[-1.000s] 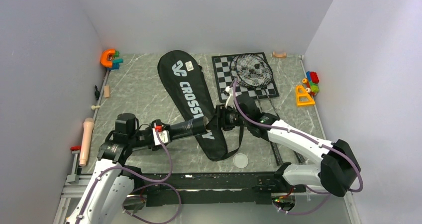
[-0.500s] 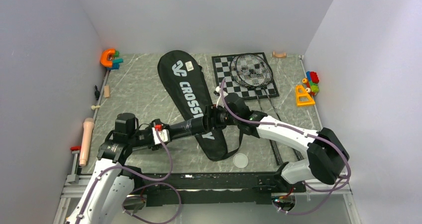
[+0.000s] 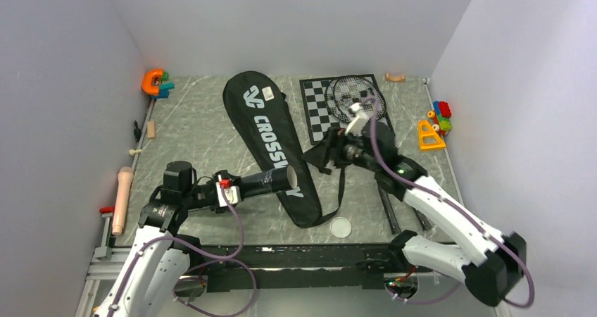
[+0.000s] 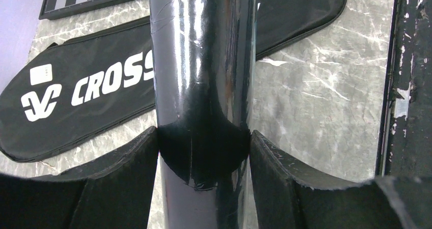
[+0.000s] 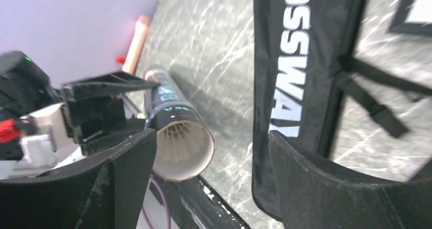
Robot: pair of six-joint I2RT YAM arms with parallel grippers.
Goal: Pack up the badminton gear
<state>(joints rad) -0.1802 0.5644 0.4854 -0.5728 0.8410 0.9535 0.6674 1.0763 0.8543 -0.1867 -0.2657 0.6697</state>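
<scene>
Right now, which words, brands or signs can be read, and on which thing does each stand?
"CROSSWAY", the "A" hidden in the top view: black racket bag, beside a white logo.
Blue letters on the tube: too blurred to read.
White patch on the bag: nothing readable.

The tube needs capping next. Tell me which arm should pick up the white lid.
Right. The right gripper is open and empty, and the lid lies on the table nearer its base. The left gripper is shut on the tube, so it is not free.
</scene>
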